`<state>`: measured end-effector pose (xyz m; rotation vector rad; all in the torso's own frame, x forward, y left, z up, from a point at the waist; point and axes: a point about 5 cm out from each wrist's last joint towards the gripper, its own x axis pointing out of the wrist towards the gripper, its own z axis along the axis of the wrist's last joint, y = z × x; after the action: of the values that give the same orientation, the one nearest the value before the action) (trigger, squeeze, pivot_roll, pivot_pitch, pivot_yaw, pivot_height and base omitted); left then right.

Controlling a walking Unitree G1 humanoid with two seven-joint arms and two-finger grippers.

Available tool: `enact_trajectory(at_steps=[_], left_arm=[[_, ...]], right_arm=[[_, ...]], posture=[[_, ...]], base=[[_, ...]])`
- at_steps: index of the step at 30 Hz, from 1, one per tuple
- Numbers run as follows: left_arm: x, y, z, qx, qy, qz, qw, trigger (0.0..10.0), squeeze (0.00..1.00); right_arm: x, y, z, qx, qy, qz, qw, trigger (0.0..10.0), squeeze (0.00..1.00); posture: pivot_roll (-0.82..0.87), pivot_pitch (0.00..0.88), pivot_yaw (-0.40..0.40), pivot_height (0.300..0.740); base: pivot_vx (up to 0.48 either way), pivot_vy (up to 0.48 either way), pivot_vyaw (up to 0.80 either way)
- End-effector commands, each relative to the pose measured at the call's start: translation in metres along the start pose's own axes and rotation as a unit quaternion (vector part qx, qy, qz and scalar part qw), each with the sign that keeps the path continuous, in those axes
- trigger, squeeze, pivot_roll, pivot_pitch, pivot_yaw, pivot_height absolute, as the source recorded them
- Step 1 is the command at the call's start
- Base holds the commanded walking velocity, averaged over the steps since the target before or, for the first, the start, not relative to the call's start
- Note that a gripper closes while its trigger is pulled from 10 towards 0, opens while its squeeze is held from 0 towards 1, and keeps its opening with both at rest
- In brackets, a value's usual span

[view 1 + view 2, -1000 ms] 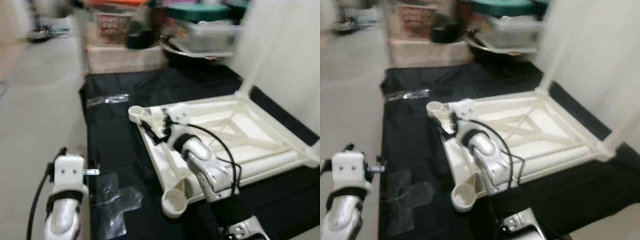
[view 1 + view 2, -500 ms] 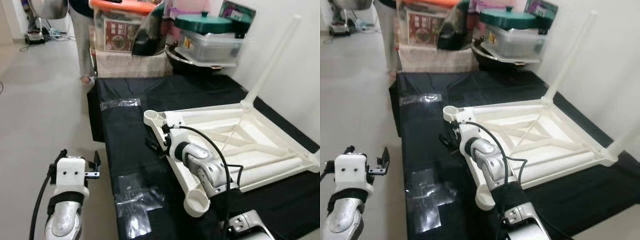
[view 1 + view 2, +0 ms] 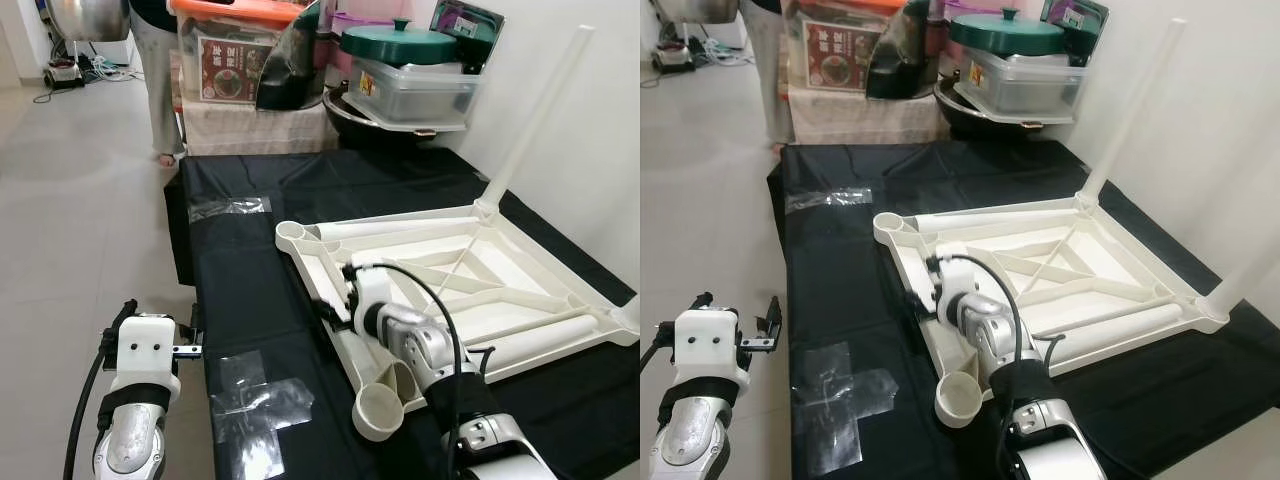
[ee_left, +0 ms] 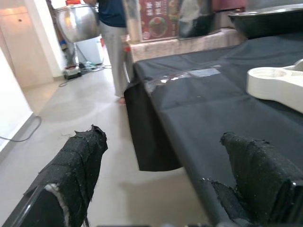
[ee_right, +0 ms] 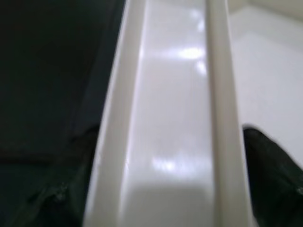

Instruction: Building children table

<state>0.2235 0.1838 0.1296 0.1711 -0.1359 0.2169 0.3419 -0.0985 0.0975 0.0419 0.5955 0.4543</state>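
Note:
A white children's table [image 3: 470, 290] lies upside down on a black-covered surface [image 3: 250, 300]. Two legs stand up from it, one at the far corner [image 3: 530, 110] and one at the right corner [image 3: 1240, 275]. The corner sockets on the left side, far [image 3: 292, 232] and near [image 3: 380, 410], hold no leg. My right gripper [image 3: 335, 300] sits on the table's left rail [image 5: 175, 118], open around it, with a black finger [image 5: 274, 175] on each side. My left gripper [image 4: 165, 179] hangs open and holds nothing. It is over the floor, left of the black surface.
A person's legs [image 3: 160, 90] stand at the far left by stacked boxes [image 3: 230, 60]. A green-lidded tub [image 3: 415, 85] and a black wok [image 3: 390, 125] sit behind the table. Clear tape patches [image 3: 260, 405] lie on the cloth. A white wall [image 3: 600, 150] runs along the right.
The camera has shifted and the blur has cleared. My right gripper sits a little farther along the rail toward the near socket. The left arm has hardly moved.

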Motion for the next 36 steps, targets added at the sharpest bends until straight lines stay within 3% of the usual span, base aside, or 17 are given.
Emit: enact_trajectory(at_steps=[1, 4, 5, 7, 8, 15, 18, 21, 22, 24, 26, 27, 28, 29, 31, 35, 36], left_arm=[[0.0, -0.004, -0.003, -0.001, 0.005, -0.001, 1.0, 10.0, 0.0], [0.001, -0.004, -0.003, 0.0, 0.006, 0.001, 1.0, 10.0, 0.0], [0.001, -0.003, -0.004, 0.001, 0.006, 0.002, 1.0, 10.0, 0.0], [0.001, -0.003, -0.004, 0.001, 0.006, 0.002, 1.0, 10.0, 0.0], [0.001, -0.003, -0.004, 0.002, 0.006, 0.003, 1.0, 10.0, 0.0], [0.002, -0.003, -0.004, 0.005, 0.007, 0.004, 1.0, 10.0, 0.0], [0.002, -0.004, -0.006, 0.006, 0.009, 0.002, 1.0, 10.0, 0.0], [0.002, -0.004, -0.006, 0.006, 0.009, 0.002, 1.0, 10.0, 0.0], [0.002, -0.004, -0.006, 0.007, 0.01, 0.001, 1.0, 10.0, 0.0], [0.002, -0.004, -0.006, 0.007, 0.01, 0.001, 1.0, 10.0, 0.0], [0.001, -0.004, -0.007, 0.007, 0.013, 0.001, 1.0, 10.0, 0.0], [0.001, -0.004, -0.007, 0.007, 0.013, 0.001, 1.0, 10.0, 0.0], [0.001, -0.004, -0.008, 0.007, 0.014, 0.001, 1.0, 10.0, 0.0], [0.001, -0.004, -0.008, 0.007, 0.014, 0.001, 1.0, 10.0, 0.0], [0.001, -0.005, -0.01, 0.009, 0.018, -0.002, 1.0, 10.0, 0.0], [0.001, -0.005, -0.01, 0.009, 0.018, -0.002, 1.0, 10.0, 0.0], [0.001, -0.005, -0.01, 0.01, 0.019, -0.004, 1.0, 10.0, 0.0]], right_arm=[[0.002, -0.003, -0.022, 0.023, 0.053, 0.007, 0.998, 4.0, 0.0], [0.004, -0.003, -0.03, 0.04, 0.076, 0.015, 0.996, 4.0, 0.0], [0.006, -0.002, -0.036, 0.068, 0.098, 0.029, 0.992, 1.7, 0.0], [0.006, -0.002, -0.036, 0.068, 0.098, 0.029, 0.992, 1.7, 0.0], [0.007, -0.004, -0.039, 0.076, 0.106, 0.028, 0.991, 0.0, 0.0], [0.007, -0.008, -0.032, 0.044, 0.087, 0.036, 0.995, 0.0, 0.0], [-0.003, 0.0, -0.023, -0.092, 0.047, 0.112, 0.988, 0.0, 0.0], [-0.003, 0.0, -0.023, -0.092, 0.047, 0.112, 0.988, 0.0, 0.0], [-0.011, 0.006, -0.023, -0.148, 0.034, 0.16, 0.975, 0.0, 0.0], [-0.011, 0.006, -0.023, -0.148, 0.034, 0.16, 0.975, 0.0, 0.0], [-0.04, 0.009, -0.03, -0.237, 0.01, 0.294, 0.926, 0.0, 0.0], [-0.04, 0.009, -0.03, -0.237, 0.01, 0.294, 0.926, 0.0, 0.0], [-0.053, 0.003, -0.039, -0.302, 0.014, 0.333, 0.893, 0.0, 0.0], [-0.053, 0.003, -0.039, -0.302, 0.014, 0.333, 0.893, 0.0, 0.0], [-0.073, -0.023, -0.067, -0.42, 0.074, 0.379, 0.821, 0.0, 0.0], [-0.073, -0.023, -0.067, -0.42, 0.074, 0.379, 0.821, 0.0, 0.0], [-0.081, -0.033, -0.077, -0.453, 0.104, 0.391, 0.794, 0.0, 0.0]], posture=[[0.07, 0.0, -0.145, 0.74], [0.07, 0.0, -0.147, 0.74], [0.07, 0.0, -0.15, 0.74], [0.07, 0.0, -0.15, 0.74], [0.07, 0.0, -0.153, 0.74], [0.07, 0.0, -0.151, 0.74], [0.06, 0.0, -0.139, 0.74], [0.06, 0.0, -0.139, 0.74], [0.06, 0.0, -0.139, 0.74], [0.06, 0.0, -0.139, 0.74], [0.05, 0.0, -0.132, 0.74], [0.05, 0.0, -0.132, 0.74], [0.05, 0.0, -0.126, 0.74], [0.05, 0.0, -0.126, 0.74], [0.04, 0.0, -0.119, 0.74], [0.04, 0.0, -0.119, 0.74], [0.04, 0.0, -0.116, 0.74]], base=[[0.0, 0.0, 0.0], [0.0, 0.0, 0.0], [0.0, 0.0, 0.0], [0.0, 0.0, 0.0], [0.0, 0.0, 0.0], [0.0, 0.0, 0.0], [0.0, 0.0, 0.0], [0.0, 0.0, 0.0], [0.0, 0.0, 0.0], [0.0, 0.0, 0.0], [0.0, 0.0, 0.0], [0.0, 0.0, 0.0], [0.0, 0.0, 0.0], [0.0, 0.0, 0.0], [0.0, 0.0, 0.0], [0.0, 0.0, 0.0], [0.0, 0.0, 0.0]])
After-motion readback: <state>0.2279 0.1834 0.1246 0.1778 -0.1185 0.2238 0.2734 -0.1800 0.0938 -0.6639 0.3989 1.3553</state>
